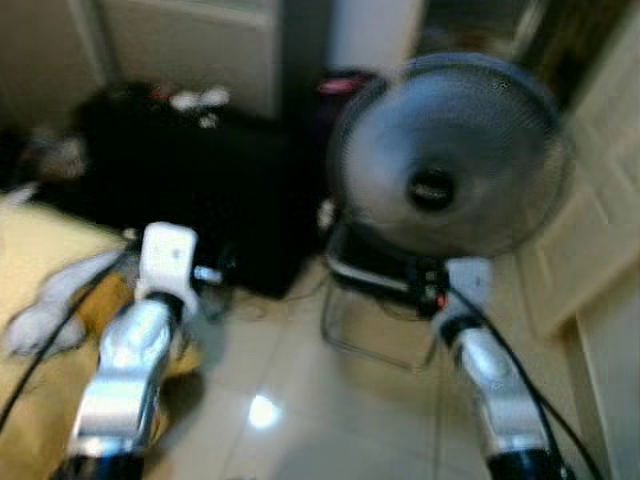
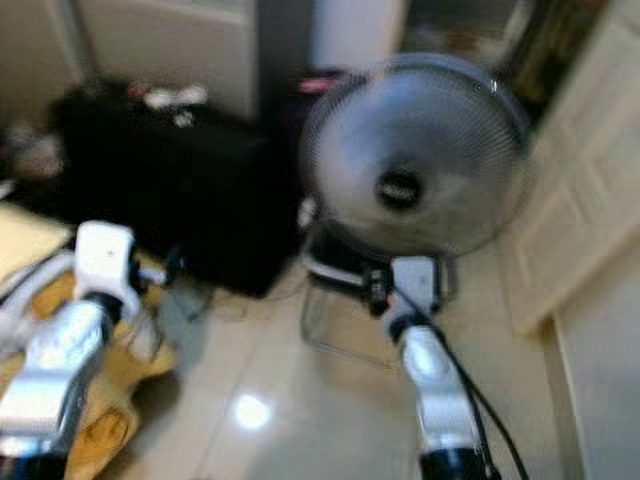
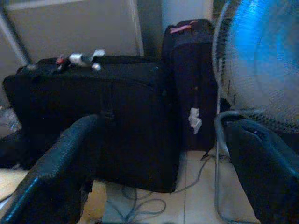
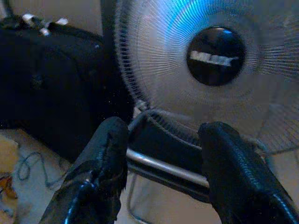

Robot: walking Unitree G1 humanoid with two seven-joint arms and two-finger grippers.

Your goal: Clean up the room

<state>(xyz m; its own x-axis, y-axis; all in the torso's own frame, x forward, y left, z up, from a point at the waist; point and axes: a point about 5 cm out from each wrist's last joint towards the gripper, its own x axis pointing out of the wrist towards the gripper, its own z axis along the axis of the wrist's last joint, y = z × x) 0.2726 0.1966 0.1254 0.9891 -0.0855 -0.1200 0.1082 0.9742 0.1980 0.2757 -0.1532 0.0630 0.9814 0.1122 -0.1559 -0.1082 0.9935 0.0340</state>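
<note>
1. Head views are blurred. I see a floor fan (image 1: 450, 160) on a metal tube stand (image 1: 365, 330), standing on a pale tiled floor (image 1: 290, 400) straight ahead of the robot.
2. Left of the fan lies a large black suitcase (image 3: 93, 112), closed. Small items, reddish and white (image 3: 79, 59), sit on its top; too blurred to name. What it holds I cannot tell.
3. A second, upright dark bag (image 3: 191, 74) stands between the big suitcase and the fan, also closed, with a pinkish strip at its top and a white tag (image 3: 195, 119) hanging on its front.
4. Cables (image 3: 135, 205) trail on the tiles just in front of the big suitcase.
5. At far left, a yellow cloth or mat (image 1: 40, 300) lies on the floor with a pale grey object (image 1: 55, 300) on it; I cannot identify it.
6. Left gripper (image 3: 159, 168): raised toward the suitcases, fingers wide apart, holding nothing.
7. Right gripper (image 4: 163, 158): aimed at the fan's lower grille and the stand bar, fingers (image 4: 105, 163) apart, nothing between them, not touching the fan.
8. A cream door (image 1: 600, 200) stands to the fan's right.
</note>
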